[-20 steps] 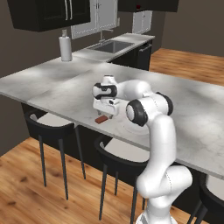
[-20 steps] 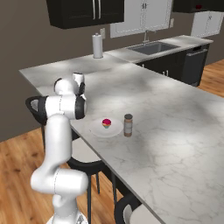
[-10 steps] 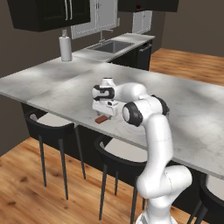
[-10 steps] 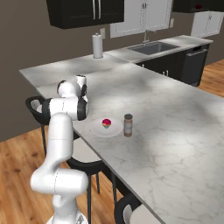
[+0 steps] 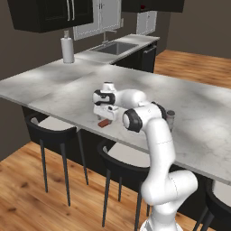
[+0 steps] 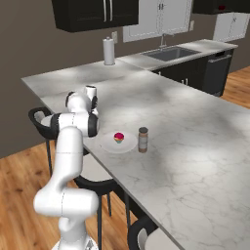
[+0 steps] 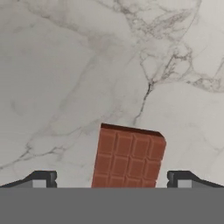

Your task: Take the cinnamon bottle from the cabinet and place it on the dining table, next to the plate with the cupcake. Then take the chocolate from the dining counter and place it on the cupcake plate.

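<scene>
The gripper [image 7: 112,180] was seen wide open, holding nothing, straddling the chocolate [image 7: 128,156] on the marbled dining counter [image 7: 87,65]; no writing was legible.

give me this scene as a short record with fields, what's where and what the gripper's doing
surface: long grey-white marbled dining table
chocolate: flat reddish-brown bar lying on the table near its front edge, between the open fingertips in the hand view
gripper: open, low over the chocolate, nothing held
plate: small round white plate with a pink-topped cupcake on it
cinnamon bottle: tan-brown cylinder with dark grey cap, upright beside the plate
step left: chocolate not yet on the plate
</scene>
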